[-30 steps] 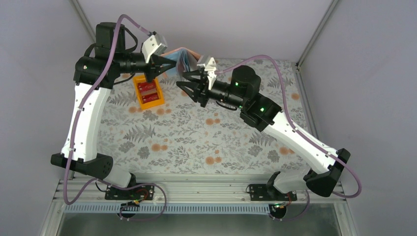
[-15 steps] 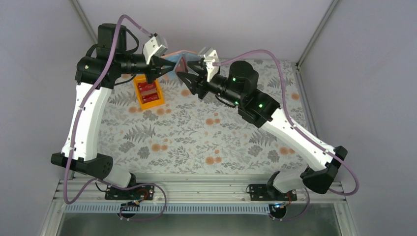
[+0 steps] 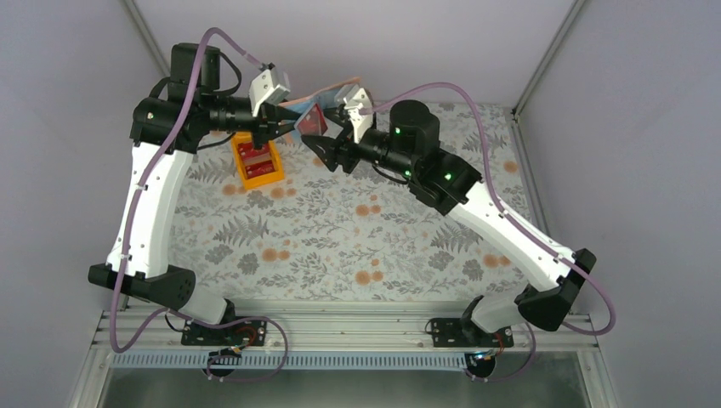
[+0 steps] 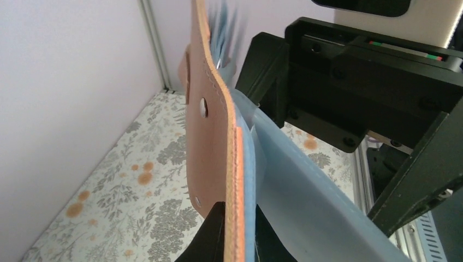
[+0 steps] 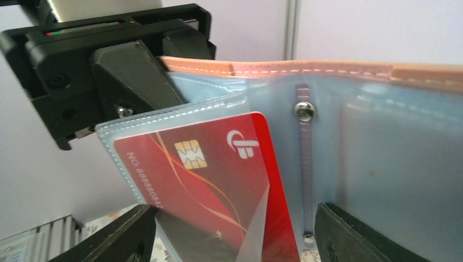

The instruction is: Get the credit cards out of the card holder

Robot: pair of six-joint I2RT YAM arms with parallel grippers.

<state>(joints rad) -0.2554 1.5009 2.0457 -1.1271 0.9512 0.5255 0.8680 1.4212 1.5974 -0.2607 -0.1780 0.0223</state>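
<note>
My left gripper (image 3: 285, 119) is shut on one edge of the tan card holder (image 3: 327, 92) and holds it open in the air over the table's back. In the left wrist view the leather and blue lining of the card holder (image 4: 210, 136) are pinched between the left gripper (image 4: 237, 229) fingers. A red credit card (image 5: 218, 174) sticks partly out of a clear sleeve of the card holder (image 5: 382, 136). My right gripper (image 5: 235, 210) is open, one finger on each side of that card, not pressing it. From above, the right gripper (image 3: 327, 136) sits just right of the red card (image 3: 313, 121).
An orange tray (image 3: 263, 181) lies on the flowered cloth below the left gripper, with red cards (image 3: 257, 155) in it. Pale walls stand close behind the card holder and at both sides.
My right gripper has moved toward the card holder and its jaws have spread wider, now flanking the red card. The left gripper has kept its hold almost still.
</note>
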